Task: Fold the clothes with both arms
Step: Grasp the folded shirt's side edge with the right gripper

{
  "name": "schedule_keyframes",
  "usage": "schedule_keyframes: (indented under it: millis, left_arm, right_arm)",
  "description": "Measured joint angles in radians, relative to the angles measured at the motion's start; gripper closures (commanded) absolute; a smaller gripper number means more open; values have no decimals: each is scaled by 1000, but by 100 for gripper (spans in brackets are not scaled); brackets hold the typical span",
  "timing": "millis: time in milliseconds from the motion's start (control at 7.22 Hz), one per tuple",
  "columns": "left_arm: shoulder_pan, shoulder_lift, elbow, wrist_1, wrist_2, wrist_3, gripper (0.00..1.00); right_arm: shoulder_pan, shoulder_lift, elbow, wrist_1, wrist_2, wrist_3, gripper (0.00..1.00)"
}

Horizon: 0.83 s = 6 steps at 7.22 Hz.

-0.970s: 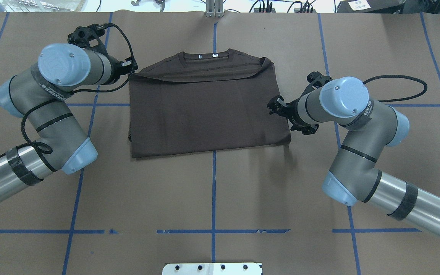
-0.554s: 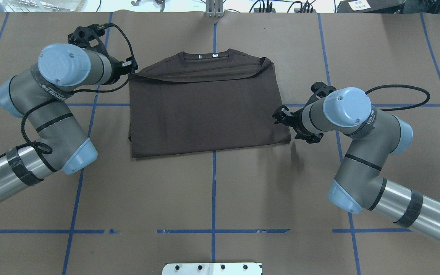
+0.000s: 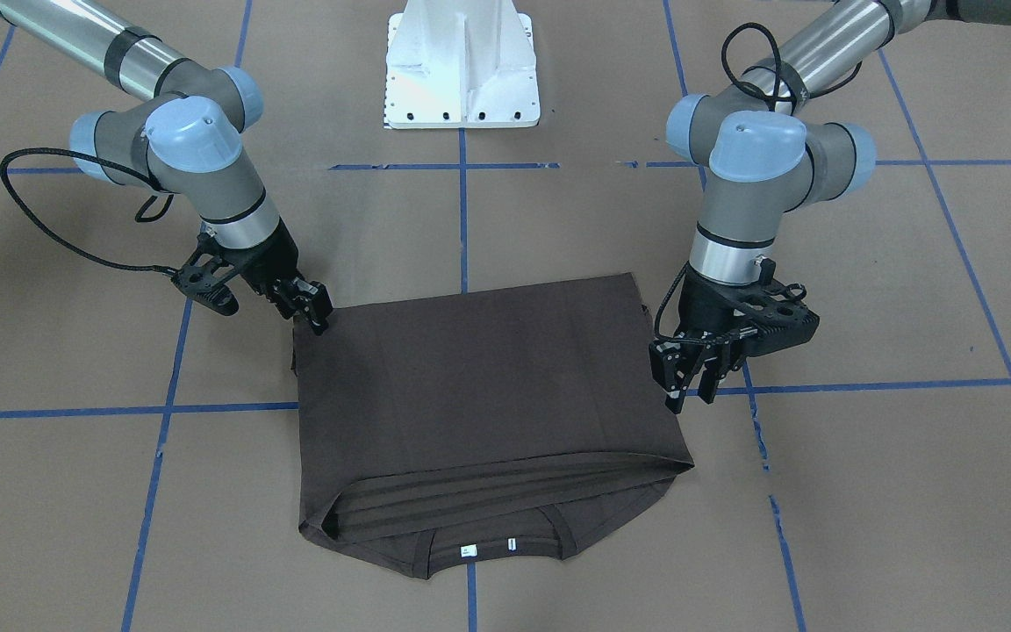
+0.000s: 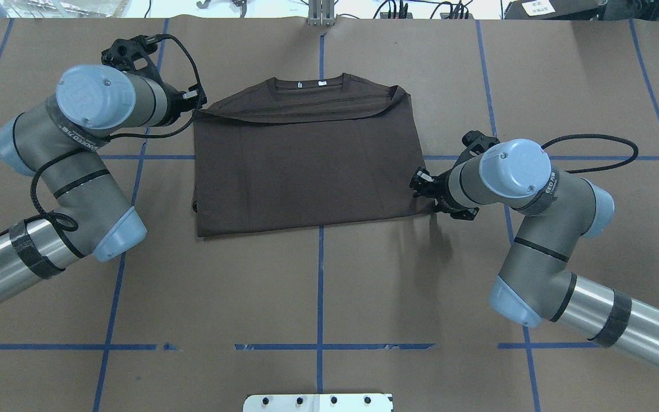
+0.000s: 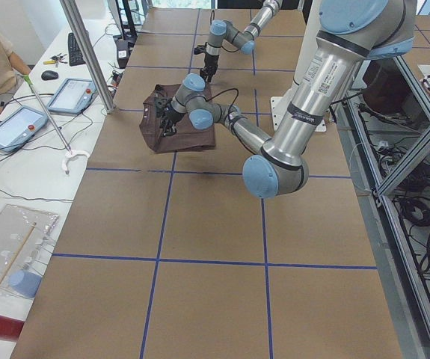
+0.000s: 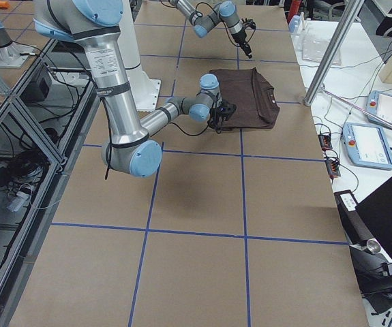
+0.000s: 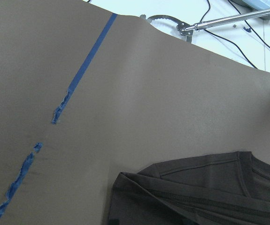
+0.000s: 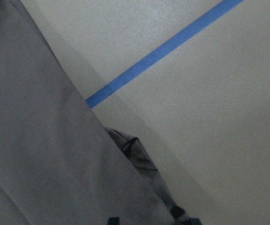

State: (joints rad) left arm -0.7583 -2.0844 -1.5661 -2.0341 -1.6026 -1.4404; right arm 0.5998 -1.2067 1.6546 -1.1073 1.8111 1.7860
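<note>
Left end effector spread, empty; right end effector, state I cannot tell, at the T-shirt corner, might pinch only 1 layer, skewing the fold

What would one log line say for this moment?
T-shirt: half-folded, flat on table | left hand: open, by shoulder corner | right hand: at hem corner, grip unclear

Robotics lab: tape-gridded table, control tablets.
</note>
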Motion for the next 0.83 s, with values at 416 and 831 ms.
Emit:
schedule_keyframes:
  millis: [416, 831]
  left_arm:
    - [-1, 1, 1, 1, 2, 2, 47]
    - [-2, 2, 1, 3, 3, 2, 47]
  right_arm:
    - [1, -2, 1, 1, 4, 0, 100]
    - [-11, -98, 138, 0, 54, 0, 100]
